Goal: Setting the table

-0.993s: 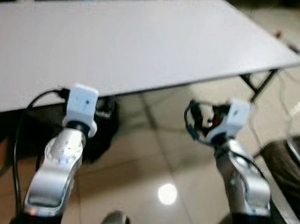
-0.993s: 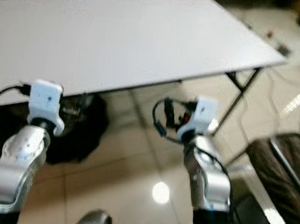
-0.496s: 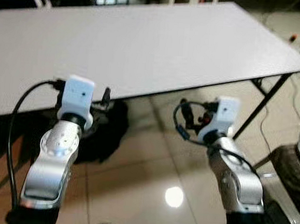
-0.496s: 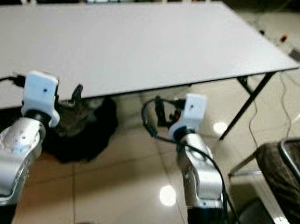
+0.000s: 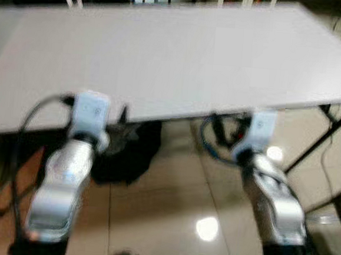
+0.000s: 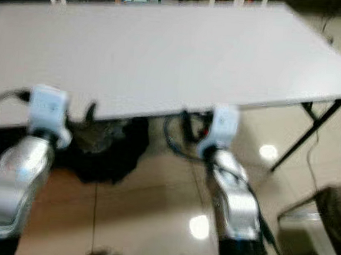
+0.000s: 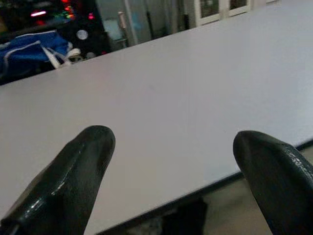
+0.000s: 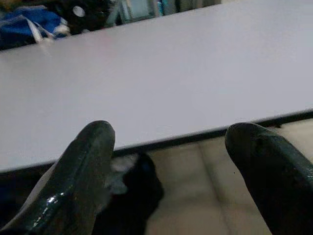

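Your left gripper (image 7: 171,186) and right gripper (image 8: 168,181) hover at the near edge of the white table (image 5: 182,57), fingers spread, holding nothing; a black bag (image 5: 127,153) (blurred) sits beneath; blue bag (image 7: 29,49) lies beyond the far edge.

- Left silver arm (image 5: 63,175) raised forward, white wrist camera block (image 5: 91,110) uppermost.
- Left tool (image 7: 171,166): two long black fingers (image 7: 73,178) spread wide, holding nothing.
- Right silver arm (image 5: 271,197) raised forward alongside, likewise bent.
- Right tool (image 8: 168,161): black fingers (image 8: 83,176) spread wide, holding nothing.
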Controlling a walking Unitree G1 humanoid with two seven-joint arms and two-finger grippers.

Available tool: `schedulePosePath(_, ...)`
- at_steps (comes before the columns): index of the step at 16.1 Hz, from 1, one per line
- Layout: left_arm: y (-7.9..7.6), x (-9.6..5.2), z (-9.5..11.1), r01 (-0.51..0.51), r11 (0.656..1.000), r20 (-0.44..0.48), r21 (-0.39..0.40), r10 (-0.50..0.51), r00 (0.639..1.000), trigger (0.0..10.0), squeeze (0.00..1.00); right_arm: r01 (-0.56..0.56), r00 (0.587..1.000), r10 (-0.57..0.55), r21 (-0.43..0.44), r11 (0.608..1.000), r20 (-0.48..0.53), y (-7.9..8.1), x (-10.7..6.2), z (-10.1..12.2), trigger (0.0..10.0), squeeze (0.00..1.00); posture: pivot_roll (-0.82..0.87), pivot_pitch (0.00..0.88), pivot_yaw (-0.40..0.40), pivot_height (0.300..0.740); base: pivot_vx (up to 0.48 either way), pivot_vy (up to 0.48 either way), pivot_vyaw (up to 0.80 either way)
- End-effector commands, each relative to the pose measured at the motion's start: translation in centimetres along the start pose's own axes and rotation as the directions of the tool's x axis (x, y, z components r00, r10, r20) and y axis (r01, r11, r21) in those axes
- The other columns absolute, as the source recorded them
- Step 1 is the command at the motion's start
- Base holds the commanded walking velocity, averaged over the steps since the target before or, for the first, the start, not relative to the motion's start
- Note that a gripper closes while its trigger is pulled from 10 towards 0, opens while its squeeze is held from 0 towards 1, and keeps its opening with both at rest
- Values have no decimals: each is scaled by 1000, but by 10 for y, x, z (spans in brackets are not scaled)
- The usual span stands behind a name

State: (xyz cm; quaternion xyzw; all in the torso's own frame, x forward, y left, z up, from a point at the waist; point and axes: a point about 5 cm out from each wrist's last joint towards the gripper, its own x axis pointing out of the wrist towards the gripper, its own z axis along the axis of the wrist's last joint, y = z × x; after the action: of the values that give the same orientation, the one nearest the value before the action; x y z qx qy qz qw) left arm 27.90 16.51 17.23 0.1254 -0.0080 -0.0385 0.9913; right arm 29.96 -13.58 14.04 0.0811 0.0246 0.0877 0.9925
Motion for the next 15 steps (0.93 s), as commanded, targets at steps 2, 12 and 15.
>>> schedulePosePath(2,10,-3,3,-37,999,1,5,37,999,10000,0,8,1000,-9,78,997,19,0,1,4,10000,0,6,96,-21,740,0,480,0)
schedulePosePath(12,14,2,4,-77,997,-44,5,77,996,10000,0,79,997,-79,43,996,-4,0,8,7,10000,0,0,89,-21,740,0,480,0)
schedulePosePath(15,5,0,6,-47,999,-34,-15,46,998,10000,0,48,999,-49,69,996,12,1,7,8,10000,0,-3,79,-28,740,0,480,0)
